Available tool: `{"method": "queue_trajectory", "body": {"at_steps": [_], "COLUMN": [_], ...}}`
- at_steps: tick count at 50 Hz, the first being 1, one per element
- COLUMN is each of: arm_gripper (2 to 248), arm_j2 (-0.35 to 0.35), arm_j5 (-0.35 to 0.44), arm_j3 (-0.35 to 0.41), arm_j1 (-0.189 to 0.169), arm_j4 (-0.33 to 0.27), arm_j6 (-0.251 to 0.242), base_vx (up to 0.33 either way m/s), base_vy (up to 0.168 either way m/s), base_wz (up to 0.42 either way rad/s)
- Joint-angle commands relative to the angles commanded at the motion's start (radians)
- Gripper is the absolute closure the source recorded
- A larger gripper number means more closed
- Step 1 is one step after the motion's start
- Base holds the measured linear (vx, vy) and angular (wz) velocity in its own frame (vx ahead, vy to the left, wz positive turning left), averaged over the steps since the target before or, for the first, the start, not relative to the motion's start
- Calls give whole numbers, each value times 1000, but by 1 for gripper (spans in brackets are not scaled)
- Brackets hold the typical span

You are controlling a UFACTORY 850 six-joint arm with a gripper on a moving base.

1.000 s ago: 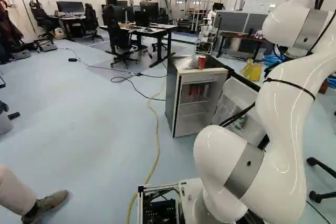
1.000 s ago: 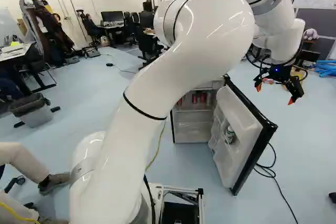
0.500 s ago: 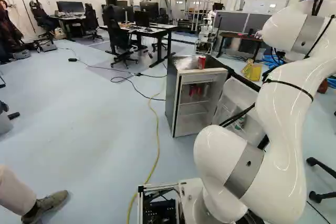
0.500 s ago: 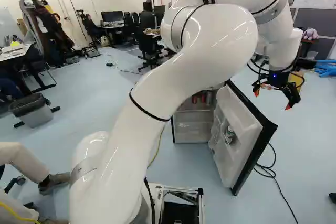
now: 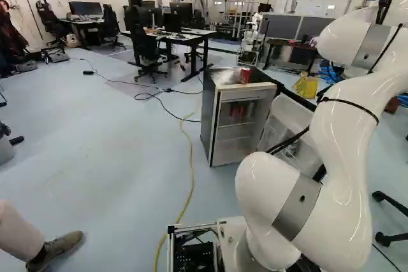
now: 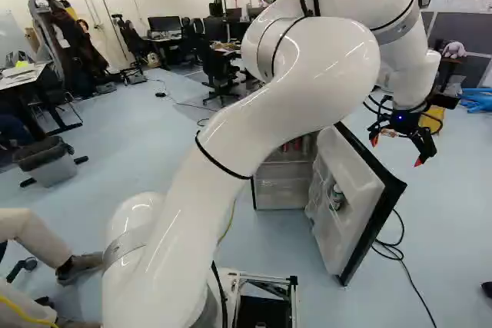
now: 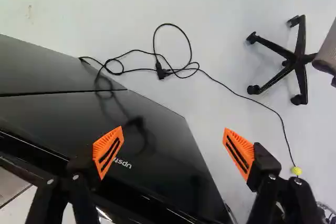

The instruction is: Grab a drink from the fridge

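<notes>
In the right base view my gripper (image 6: 397, 152) hangs in the air beyond and to the right of the fridge's swung-out door (image 6: 350, 197). The wrist view shows the gripper (image 7: 174, 148) open, its orange-padded fingers wide apart with nothing between them; the door's glossy black outer face (image 7: 168, 166) lies beneath. The fridge (image 5: 209, 116) stands with its front uncovered in the left base view, and red cans (image 5: 237, 111) are on its upper shelf. A red can (image 5: 245, 76) stands on top. One green-and-white container (image 6: 337, 197) sits in the door's rack.
A black cable (image 7: 170, 72) lies on the floor past the door, near a chair's wheeled foot (image 7: 299, 59). A yellow hose (image 5: 190, 170) runs left of the fridge. Desks (image 5: 185, 37) stand farther back. At the left is a person's shoe (image 5: 57, 250).
In the right base view the arm's upper bend has lowered and shifted right. My gripper has sunk. Base, fridge and door have stayed put.
</notes>
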Motion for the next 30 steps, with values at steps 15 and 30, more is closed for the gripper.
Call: {"method": "queue_trajectory", "body": {"at_steps": [15,30], "arm_gripper": [3,3], "arm_j2": [11,28], "arm_j5": [0,0], "arm_j3": [17,44], "arm_j1": [2,6], "arm_j4": [0,0], "arm_j6": [0,0], "base_vx": [0,0], "base_vy": [0,0], "base_wz": [0,0]}}
